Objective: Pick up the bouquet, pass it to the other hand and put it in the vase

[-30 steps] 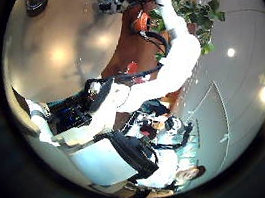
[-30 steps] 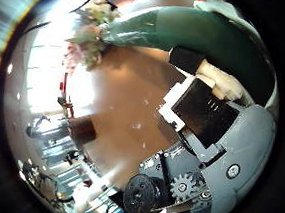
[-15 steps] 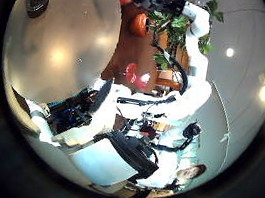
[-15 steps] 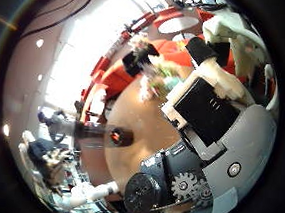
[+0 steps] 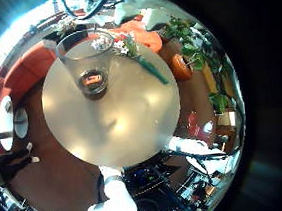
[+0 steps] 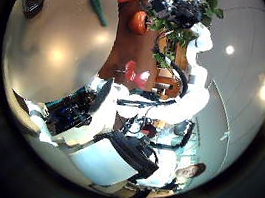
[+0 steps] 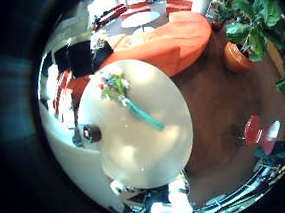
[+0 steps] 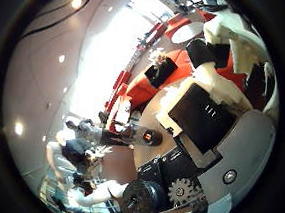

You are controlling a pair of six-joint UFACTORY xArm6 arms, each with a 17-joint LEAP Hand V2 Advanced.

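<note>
The bouquet [image 5: 127, 46] lies flat on the round table [image 5: 113, 123], its stem pointing away from the glass vase [image 5: 88, 60] that stands upright beside it. The right little finger side palm view shows the bouquet [image 7: 119, 91] and the vase [image 7: 90, 134] small and far below. My right hand [image 8: 219, 93] is high above the table, its fingers relaxed and holding nothing; it also shows in the left thumb side palm view [image 6: 176, 5] above the bouquet's stem [image 6: 95, 4]. My left hand [image 6: 78, 111] is also held high, open and empty.
A curved sofa [image 7: 172, 39] stands behind the table. Potted plants [image 7: 242, 43] stand on the floor to one side, and one pot [image 5: 180, 66] is close to the table's edge. A small stool [image 7: 250, 129] is further out.
My right hand has risen well away from the bouquet, which was close to its palm a second ago. The bouquet now lies on the table. The left hand has kept still.
</note>
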